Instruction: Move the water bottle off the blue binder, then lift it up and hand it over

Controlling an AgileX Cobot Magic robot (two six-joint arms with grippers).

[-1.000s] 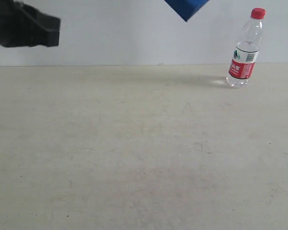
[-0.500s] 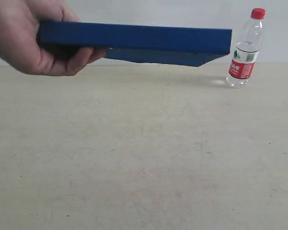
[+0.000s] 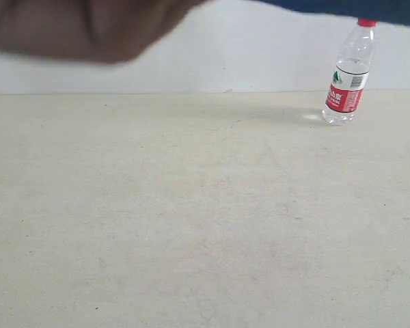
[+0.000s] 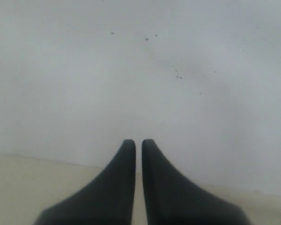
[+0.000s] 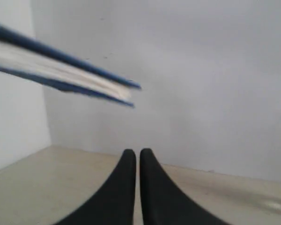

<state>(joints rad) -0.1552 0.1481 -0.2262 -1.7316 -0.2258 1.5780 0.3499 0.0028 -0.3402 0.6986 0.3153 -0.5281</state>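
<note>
A bare pale table [image 3: 191, 219] runs back to a white wall. The left gripper [image 4: 138, 143] and right gripper [image 5: 134, 152] each have jaws almost together, holding nothing. Best to hold off: a blurred hand [image 3: 82, 27] carries the blue binder [image 3: 369, 8] overhead, across any reach. The water bottle [image 3: 348, 75] stands upright on the table's far right, apart from the binder.
</note>
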